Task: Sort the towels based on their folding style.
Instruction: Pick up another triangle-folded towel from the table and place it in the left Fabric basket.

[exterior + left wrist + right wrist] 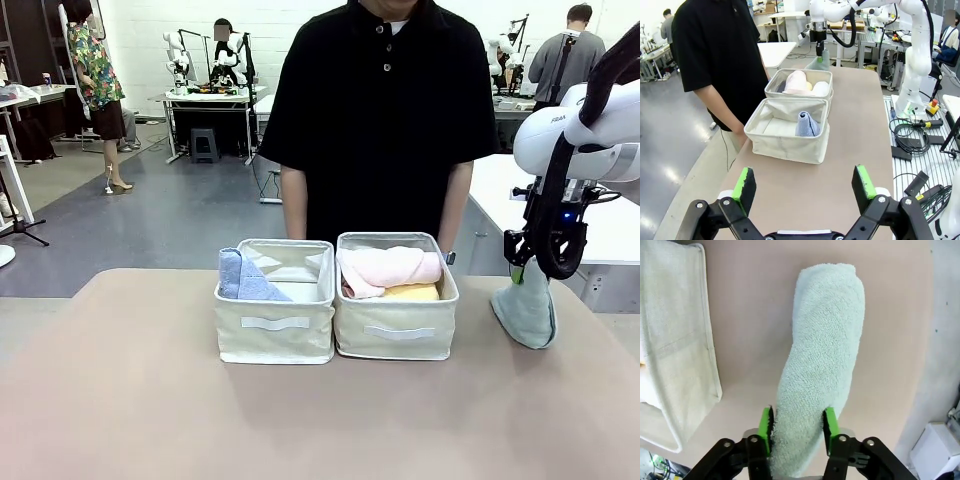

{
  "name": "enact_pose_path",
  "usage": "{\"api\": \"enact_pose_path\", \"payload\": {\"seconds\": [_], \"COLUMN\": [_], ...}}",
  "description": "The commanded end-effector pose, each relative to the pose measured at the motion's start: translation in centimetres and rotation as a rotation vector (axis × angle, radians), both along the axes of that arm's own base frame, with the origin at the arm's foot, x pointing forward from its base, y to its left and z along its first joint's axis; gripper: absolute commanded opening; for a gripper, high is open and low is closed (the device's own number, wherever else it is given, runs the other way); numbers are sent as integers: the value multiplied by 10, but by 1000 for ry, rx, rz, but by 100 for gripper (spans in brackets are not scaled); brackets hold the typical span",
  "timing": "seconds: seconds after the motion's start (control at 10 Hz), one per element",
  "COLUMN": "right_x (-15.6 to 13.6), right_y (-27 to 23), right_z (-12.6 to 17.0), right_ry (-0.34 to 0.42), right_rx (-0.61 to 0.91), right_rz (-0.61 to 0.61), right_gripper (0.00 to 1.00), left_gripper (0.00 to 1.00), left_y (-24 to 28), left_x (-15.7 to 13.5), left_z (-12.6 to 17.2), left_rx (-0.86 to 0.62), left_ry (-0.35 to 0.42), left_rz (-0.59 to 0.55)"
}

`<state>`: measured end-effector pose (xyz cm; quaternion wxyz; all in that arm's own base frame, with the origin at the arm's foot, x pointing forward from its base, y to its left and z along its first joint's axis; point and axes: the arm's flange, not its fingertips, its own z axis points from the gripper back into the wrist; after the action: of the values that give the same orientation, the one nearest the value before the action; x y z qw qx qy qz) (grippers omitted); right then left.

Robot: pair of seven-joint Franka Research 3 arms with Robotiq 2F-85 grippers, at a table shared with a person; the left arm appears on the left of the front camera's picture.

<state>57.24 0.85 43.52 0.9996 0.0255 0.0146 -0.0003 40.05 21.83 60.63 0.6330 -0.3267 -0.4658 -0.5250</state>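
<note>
From the front, the right gripper (530, 274) stands over the pale grey-green cone-folded terry towel (527, 312), which sits upright on the beige table (150, 400), well to the right of the two cream fabric baskets. The left basket (274, 338) holds a lavender-blue cone-folded towel (245, 280). In the right basket (397, 338) I can see a pink rolled towel (390, 268) lying on a yellow rolled towel (412, 292).

In the left wrist view, the left gripper (804, 182) hangs wide open and holds nothing. Beside the pink roll it also shows a white rolled towel (821, 88) and a sliver of a dark grey rolled towel (782, 86) (hard to make out).

In the right wrist view, the green pads (766, 427) press into both sides of the grey-green cone near its narrow end, so it is gripped.

I'd lift it straight up, well clear of the basket rims, carry it across the rolls and lower it upright beside the lavender-blue cone. A firm squeeze should keep the fold from slipping loose.

My count is six towels (four rolls and two cones), two baskets and two grippers.
</note>
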Motion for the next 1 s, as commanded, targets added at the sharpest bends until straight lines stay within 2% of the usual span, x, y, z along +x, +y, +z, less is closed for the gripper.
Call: {"api": "enact_pose_path", "payload": {"seconds": [0.0,0.1,0.4,0.6,0.7,0.9], "right_x": [3,3,1,-11,-33,-104], "right_y": [0,-1,-1,0,4,7], "right_z": [1,1,3,16,47,149], "right_ry": [11,17,18,7,4,-104], "right_rx": [-33,-35,-45,-77,-105,-152], "right_rz": [-14,-15,-21,-14,3,75], "right_gripper": [0,3,0,0,0,0], "left_gripper": [100,100,100,100,100,100], "left_y": [-1,-1,-1,-1,-1,-1], "left_x": [-3,-3,-3,-3,-3,-3], "left_z": [-1,-1,-1,-1,-1,-1], "left_rx": [23,23,23,23,23,23], "left_ry": [-6,-6,-6,-6,-6,-6], "left_rz": [5,5,5,5,5,5]}}
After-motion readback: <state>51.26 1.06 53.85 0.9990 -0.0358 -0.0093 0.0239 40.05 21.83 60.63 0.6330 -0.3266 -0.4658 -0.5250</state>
